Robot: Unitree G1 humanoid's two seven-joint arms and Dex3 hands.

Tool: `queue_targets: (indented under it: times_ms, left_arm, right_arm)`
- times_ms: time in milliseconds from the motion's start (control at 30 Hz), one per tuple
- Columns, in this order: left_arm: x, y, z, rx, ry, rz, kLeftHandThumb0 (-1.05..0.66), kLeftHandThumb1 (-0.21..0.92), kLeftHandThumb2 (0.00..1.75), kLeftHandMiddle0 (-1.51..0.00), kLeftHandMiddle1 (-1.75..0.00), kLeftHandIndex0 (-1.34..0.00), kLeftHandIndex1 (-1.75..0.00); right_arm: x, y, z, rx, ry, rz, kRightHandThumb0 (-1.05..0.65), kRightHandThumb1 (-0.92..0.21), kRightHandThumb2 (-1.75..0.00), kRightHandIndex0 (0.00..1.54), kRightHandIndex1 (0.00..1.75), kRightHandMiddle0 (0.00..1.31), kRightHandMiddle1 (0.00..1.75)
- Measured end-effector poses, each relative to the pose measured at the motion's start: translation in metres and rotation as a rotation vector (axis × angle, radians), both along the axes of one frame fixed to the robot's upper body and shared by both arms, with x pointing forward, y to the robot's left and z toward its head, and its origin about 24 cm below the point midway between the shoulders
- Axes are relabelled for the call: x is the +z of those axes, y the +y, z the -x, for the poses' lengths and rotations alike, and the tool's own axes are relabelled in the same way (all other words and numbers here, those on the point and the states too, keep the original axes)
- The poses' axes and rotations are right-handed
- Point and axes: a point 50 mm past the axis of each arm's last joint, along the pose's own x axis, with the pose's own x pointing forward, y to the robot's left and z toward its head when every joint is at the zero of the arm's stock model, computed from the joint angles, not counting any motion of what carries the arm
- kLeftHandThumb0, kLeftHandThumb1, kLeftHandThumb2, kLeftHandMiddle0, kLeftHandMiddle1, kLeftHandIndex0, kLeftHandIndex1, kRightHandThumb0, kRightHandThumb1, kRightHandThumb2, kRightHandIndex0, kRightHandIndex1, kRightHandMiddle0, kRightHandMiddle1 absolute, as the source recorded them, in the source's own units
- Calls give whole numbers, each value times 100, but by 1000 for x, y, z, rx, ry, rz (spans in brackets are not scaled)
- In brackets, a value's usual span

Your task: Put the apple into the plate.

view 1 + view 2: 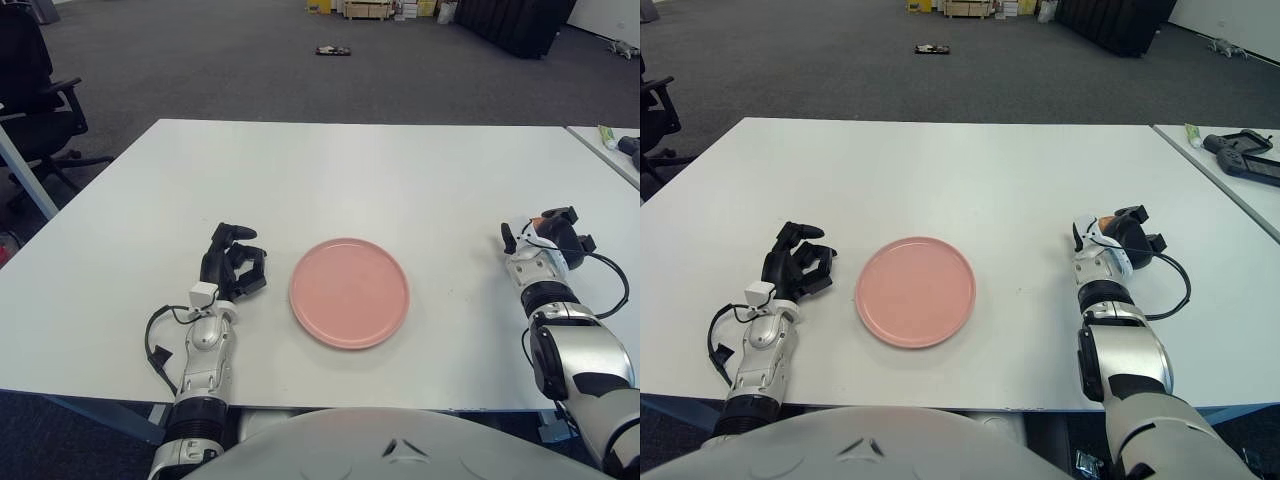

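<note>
A pink plate (350, 292) lies empty on the white table (360, 170), near its front edge. Of the apple (1105, 219) only a small orange-red sliver shows, at the top of my right hand (1120, 238). That hand is to the right of the plate, a good hand's width away, and its dark fingers (1137, 243) are curled around the apple, hiding most of it. My left hand (234, 262) is idle just left of the plate, fingers curled and holding nothing.
A second table (1230, 160) at the far right carries a green tube (1196, 131) and a black device (1240, 145). An office chair (35, 95) stands off the table's left side. A black cable (1175, 290) loops beside my right wrist.
</note>
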Motion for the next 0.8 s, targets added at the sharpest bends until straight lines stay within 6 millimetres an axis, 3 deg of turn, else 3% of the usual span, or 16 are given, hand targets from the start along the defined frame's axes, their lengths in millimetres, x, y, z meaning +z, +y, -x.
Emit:
queue_targets:
  times_ms: [333, 800]
  left_arm:
    - [0, 0, 0, 7, 0, 6, 0, 44, 110, -59, -149, -39, -175]
    - [-1, 0, 0, 12, -1, 9, 0, 44, 111, -59, -151, -38, -175]
  right_arm:
    - [-3, -1, 5, -14, -152, -52, -51, -20, -146, 125, 175, 70, 175]
    - [-1, 3, 5, -33, -249, -64, -51, -20, -146, 128, 175, 70, 175]
